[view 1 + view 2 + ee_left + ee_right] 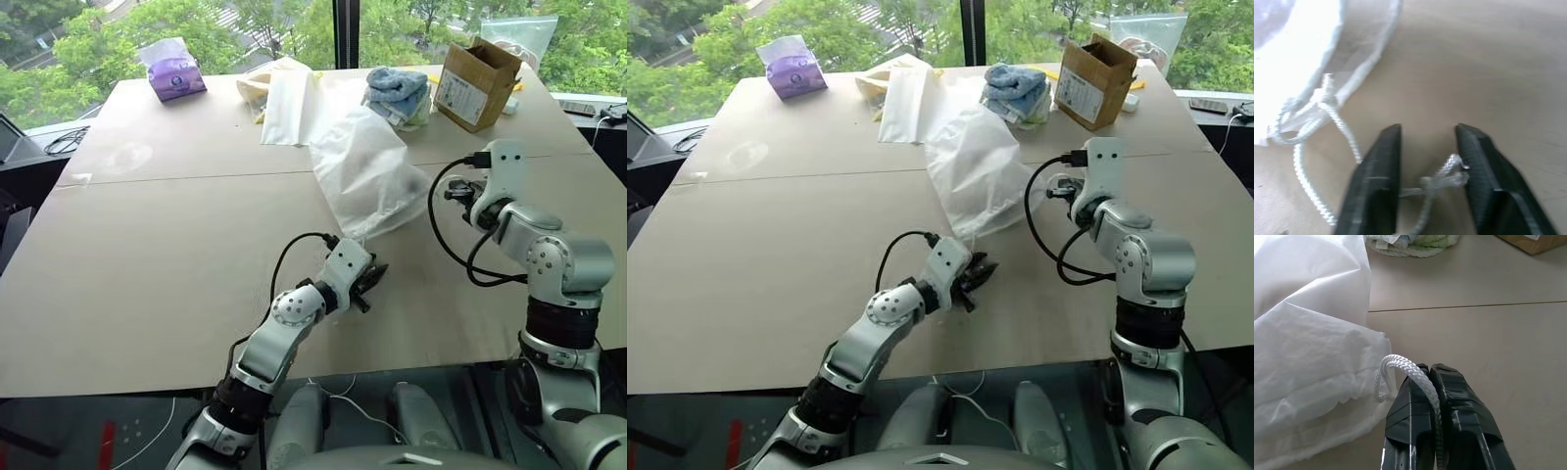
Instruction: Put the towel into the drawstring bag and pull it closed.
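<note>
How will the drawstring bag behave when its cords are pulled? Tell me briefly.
Probably floppy: the drawstring bag lies creased and slumped on the table. Likely light, being thin and see-through. With its cord pinched in the right gripper, a pull may drag the whole bag rather than cinch it.

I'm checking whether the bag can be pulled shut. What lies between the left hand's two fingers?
A knotted white cord from the drawstring bag crosses the gap between the left hand fingers, in the left wrist view.
</note>
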### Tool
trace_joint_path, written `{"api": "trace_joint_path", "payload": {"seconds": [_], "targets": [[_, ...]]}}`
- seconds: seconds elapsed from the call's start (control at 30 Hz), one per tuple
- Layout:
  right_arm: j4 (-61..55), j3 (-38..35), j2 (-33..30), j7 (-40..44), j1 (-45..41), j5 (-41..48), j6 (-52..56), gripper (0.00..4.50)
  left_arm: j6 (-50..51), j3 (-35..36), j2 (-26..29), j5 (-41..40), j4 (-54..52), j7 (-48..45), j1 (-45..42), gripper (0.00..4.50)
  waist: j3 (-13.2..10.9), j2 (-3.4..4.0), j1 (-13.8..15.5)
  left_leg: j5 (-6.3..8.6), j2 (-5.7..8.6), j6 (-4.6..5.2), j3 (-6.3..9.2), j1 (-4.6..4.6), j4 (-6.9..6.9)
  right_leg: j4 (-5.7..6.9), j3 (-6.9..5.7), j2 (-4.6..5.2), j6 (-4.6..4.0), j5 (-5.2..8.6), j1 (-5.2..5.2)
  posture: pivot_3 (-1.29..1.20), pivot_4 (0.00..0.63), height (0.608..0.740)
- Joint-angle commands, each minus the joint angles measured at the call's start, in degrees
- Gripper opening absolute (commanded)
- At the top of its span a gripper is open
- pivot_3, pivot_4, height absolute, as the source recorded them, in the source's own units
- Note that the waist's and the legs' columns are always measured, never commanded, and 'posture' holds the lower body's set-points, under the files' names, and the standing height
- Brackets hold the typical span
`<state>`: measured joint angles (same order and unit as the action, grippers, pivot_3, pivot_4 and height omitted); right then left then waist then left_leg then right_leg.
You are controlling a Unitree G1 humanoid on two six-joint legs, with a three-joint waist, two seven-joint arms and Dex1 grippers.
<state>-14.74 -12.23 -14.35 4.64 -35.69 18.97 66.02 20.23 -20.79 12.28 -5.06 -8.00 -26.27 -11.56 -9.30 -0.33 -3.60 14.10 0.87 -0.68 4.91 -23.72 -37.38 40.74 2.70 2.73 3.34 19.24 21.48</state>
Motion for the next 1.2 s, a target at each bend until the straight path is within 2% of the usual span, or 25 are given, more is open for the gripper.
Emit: {"api": "trace_joint_path", "payload": {"seconds": [0.03,0.2,0.3,0.47,0.6,0.7,0.83,1.0,1.2], "targets": [[-1.5,-0.8,-0.7,0.2,-0.7,0.2,-0.7,0.0,-0.1,0.1,0.1,-0.5,2.8,-1.2,2.4,0.06,0.0,0.01,0.0,0.0,0.0,0.0,0.0,0.0,0.0,0.0,0.0,0.0,0.0,0.0,0.0,0.0,0.15,0.74],[-1.0,-0.6,-0.9,0.4,-0.8,0.0,-1.3,0.0,-3.1,7.8,-0.5,-6.2,0.5,-2.2,4.0,0.06,0.0,0.01,-0.3,0.0,-0.01,0.0,-0.01,0.0,0.01,0.0,0.02,-0.01,0.0,0.0,0.01,0.0,0.15,0.74],[0.2,-0.9,-1.6,0.5,-1.0,-0.4,-2.5,0.0,-8.7,13.8,0.1,-9.9,-3.6,-2.8,8.1,0.06,0.0,0.02,-0.4,0.0,-0.06,0.0,-0.02,0.01,0.03,0.01,0.04,-0.04,0.0,0.0,0.02,0.0,0.15,0.74],[2.8,-0.9,-2.8,1.1,-1.7,-0.9,-4.6,0.0,-11.3,23.7,-2.1,-12.8,-7.9,4.1,10.7,0.06,0.0,0.01,0.2,0.01,-0.05,0.02,-0.02,-0.03,0.01,-0.02,0.02,0.0,0.0,0.0,0.03,0.0,0.15,0.74],[5.1,-0.5,-3.5,1.6,-2.7,-1.1,-6.1,0.0,-11.0,31.9,-4.2,-14.5,-6.4,12.0,7.6,0.06,0.0,0.0,0.9,0.01,-0.02,0.02,0.0,-0.05,-0.03,-0.04,-0.02,0.01,0.0,0.0,0.02,0.0,0.15,0.74],[6.1,0.0,-3.6,2.0,-3.0,-1.1,-6.9,0.0,-9.7,34.1,-4.5,-15.7,-4.5,13.6,5.5,0.06,0.0,0.0,1.2,0.01,-0.02,0.02,0.03,-0.07,-0.03,-0.04,-0.06,0.0,0.0,0.0,0.02,0.0,0.15,0.74],[7.1,0.1,-3.6,1.9,-3.4,-1.4,-8.1,0.0,-10.6,35.8,-2.2,-14.0,-1.3,13.9,3.7,0.06,0.0,0.0,1.1,-0.02,0.0,-0.04,0.0,-0.08,-0.03,-0.06,-0.04,0.01,0.0,0.0,0.02,0.0,0.15,0.74],[9.9,-1.7,-4.8,0.4,-3.4,-3.0,-11.9,0.0,-13.1,41.0,1.8,-13.9,7.1,16.8,-3.4,0.06,0.0,-0.02,1.1,-0.02,-0.01,-0.03,0.08,-0.08,-0.02,-0.01,-0.13,-0.05,-0.01,0.0,0.03,0.0,0.15,0.74],[14.0,-5.8,-6.9,-3.4,-1.7,-5.4,-17.5,0.0,-18.7,43.9,8.2,-9.5,18.2,20.1,-10.5,0.06,0.0,-0.03,1.1,-0.11,0.05,-0.19,0.05,-0.1,-0.02,-0.06,-0.12,0.02,0.0,0.0,0.04,0.0,0.15,0.74]]}}
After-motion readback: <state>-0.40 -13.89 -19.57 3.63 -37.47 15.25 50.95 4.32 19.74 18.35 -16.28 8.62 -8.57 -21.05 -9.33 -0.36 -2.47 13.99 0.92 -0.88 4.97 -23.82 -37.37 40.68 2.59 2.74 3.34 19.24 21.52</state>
